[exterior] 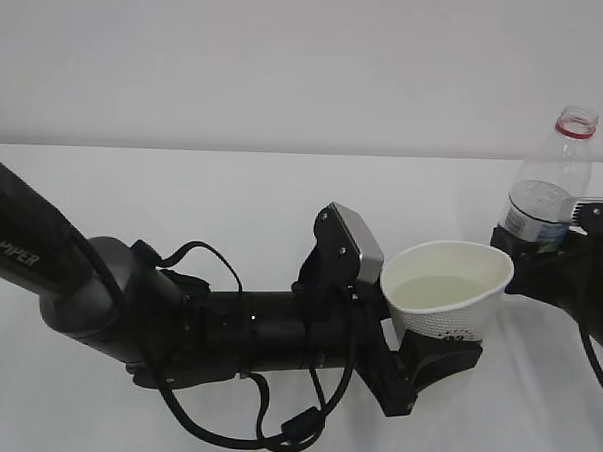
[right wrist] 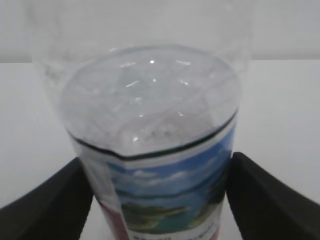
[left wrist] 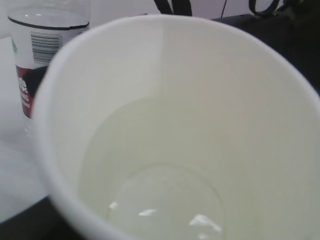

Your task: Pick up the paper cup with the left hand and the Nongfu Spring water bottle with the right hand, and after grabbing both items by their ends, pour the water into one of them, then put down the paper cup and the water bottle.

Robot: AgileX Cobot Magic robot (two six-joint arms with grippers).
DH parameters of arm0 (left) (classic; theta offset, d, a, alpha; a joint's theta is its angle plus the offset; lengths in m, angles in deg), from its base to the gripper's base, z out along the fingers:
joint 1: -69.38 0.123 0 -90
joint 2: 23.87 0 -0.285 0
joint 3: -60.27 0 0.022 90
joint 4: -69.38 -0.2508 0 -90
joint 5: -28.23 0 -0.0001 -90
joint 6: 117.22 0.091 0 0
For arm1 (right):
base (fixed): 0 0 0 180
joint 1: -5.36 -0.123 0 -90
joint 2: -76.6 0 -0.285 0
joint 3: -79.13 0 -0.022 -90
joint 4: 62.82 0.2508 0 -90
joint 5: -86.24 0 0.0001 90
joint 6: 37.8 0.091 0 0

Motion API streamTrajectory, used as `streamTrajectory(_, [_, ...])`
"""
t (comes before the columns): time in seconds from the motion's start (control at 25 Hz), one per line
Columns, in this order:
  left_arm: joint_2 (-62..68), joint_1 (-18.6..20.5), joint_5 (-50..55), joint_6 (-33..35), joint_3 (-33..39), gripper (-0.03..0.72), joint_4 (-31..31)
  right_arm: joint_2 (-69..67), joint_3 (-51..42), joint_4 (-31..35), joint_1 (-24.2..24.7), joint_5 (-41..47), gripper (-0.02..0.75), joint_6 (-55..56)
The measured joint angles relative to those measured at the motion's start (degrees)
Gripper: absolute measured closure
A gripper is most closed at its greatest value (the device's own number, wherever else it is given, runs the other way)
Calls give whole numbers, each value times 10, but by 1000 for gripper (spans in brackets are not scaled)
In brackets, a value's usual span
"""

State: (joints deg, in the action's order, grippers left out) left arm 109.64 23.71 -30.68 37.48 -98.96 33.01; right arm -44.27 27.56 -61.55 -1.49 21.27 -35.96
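White table (exterior: 233, 193) under everything. I see the left hand (exterior: 431, 357) clamped on the paper cup (exterior: 444, 292), mouth up, holding water (exterior: 439, 290). Right of the cup, the Nongfu Spring water bottle (exterior: 553, 187) stands upright, neck up, between the right hand's (exterior: 540, 258) fingers (right wrist: 45, 205); I cannot tell if they grip it.

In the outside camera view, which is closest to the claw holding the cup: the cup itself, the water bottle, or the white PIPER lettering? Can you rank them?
From the left claw:
1. Paper cup, sitting in the claw.
2. Water bottle, upright, off to the right.
3. PIPER lettering, far left on the arm.
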Motion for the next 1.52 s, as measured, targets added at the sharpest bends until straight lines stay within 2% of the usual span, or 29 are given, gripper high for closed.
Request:
streamTrajectory(0.32, [0, 0, 0, 0, 0, 159, 3, 46, -52, 0, 0, 0, 118, 0])
streamTrajectory(0.8, [0, 0, 0, 0, 0, 159, 3, 193, -140, 7, 0, -1, 118, 0])
streamTrajectory(0.96, [1, 0, -22, 0, 0, 159, 6, 240, -151, 7, 0, 16, 118, 0])
streamTrajectory(1.2, [1, 0, -43, 0, 0, 159, 47, 296, -153, 2, 0, 64, 118, 0])
streamTrajectory(1.52, [1, 18, -43, 3, 0, 159, 53, 306, -155, 1, 0, 85, 120, 0])
